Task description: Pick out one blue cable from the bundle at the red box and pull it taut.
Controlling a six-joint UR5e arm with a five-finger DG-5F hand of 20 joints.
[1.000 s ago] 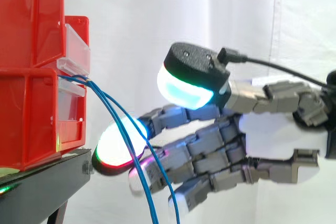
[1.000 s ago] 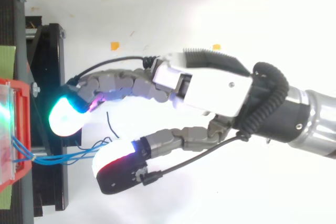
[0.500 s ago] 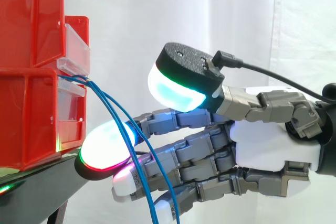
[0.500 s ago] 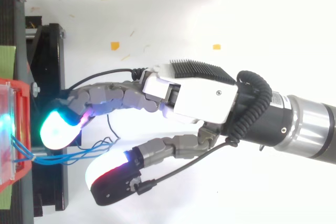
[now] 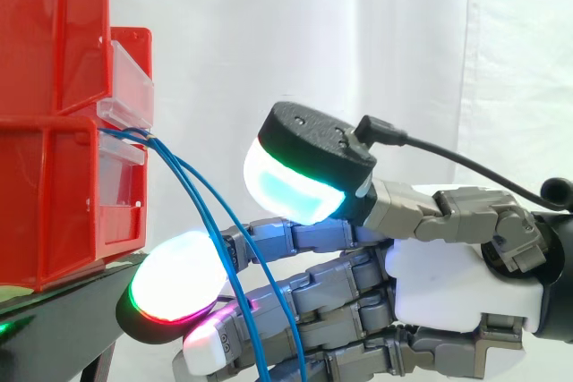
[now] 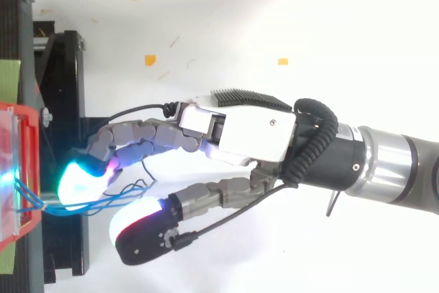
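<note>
I see two red bins at the left of the side view, the upper red bin (image 5: 54, 33) stacked on the lower red bin (image 5: 54, 203), both on the black stand (image 5: 63, 319). I cannot see into either bin from the side, and from above I make out only the red rim and a clear front panel (image 6: 10, 169), so I cannot tell what they hold. The clear label holders (image 5: 130, 87) project from the bin fronts, and the blue cables (image 5: 170, 165) come out between them and fall away down and to the right, slack and curved. The hand (image 5: 448, 284) reaches in level from the right, open, with its fingers stretched toward the bins in a slight bend and the thumb held apart above them. In the side view the cables cross in front of the fingers just behind the foremost finger pad (image 5: 175, 288), which glows white with a green and red rim. The thumb pad (image 5: 286, 187) glows cyan, clear of the strands. From above, the cables (image 6: 103, 199) run from the bin front into the gap between finger pad and thumb pad. I cannot tell whether either pad touches them. The finger pad sits over the stand's outer edge, near the bin front but apart from it. To the right of the stand lies white floor with two orange markers (image 6: 149, 60).
</note>
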